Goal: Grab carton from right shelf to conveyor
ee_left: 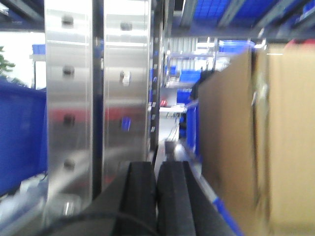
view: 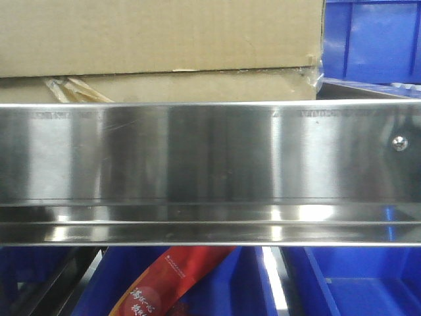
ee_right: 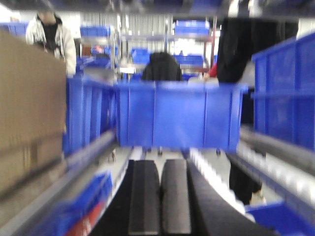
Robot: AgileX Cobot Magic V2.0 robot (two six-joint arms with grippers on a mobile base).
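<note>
A brown cardboard carton point(view: 158, 39) sits on the steel shelf point(view: 210, 158), filling the upper left of the front view. It also shows at the right of the left wrist view point(ee_left: 246, 137) and at the left edge of the right wrist view point(ee_right: 29, 113). My left gripper point(ee_left: 156, 169) is shut and empty, to the left of the carton's side. My right gripper point(ee_right: 160, 167) is shut and empty, to the right of the carton, pointing at a blue bin point(ee_right: 177, 115). Neither gripper touches the carton.
Blue bins stand to the carton's right point(view: 371, 39) and below the shelf point(view: 355, 283). A red packet point(view: 174, 280) lies in a lower bin. A steel upright point(ee_left: 93, 93) stands left of my left gripper. A person point(ee_right: 49, 34) stands far behind.
</note>
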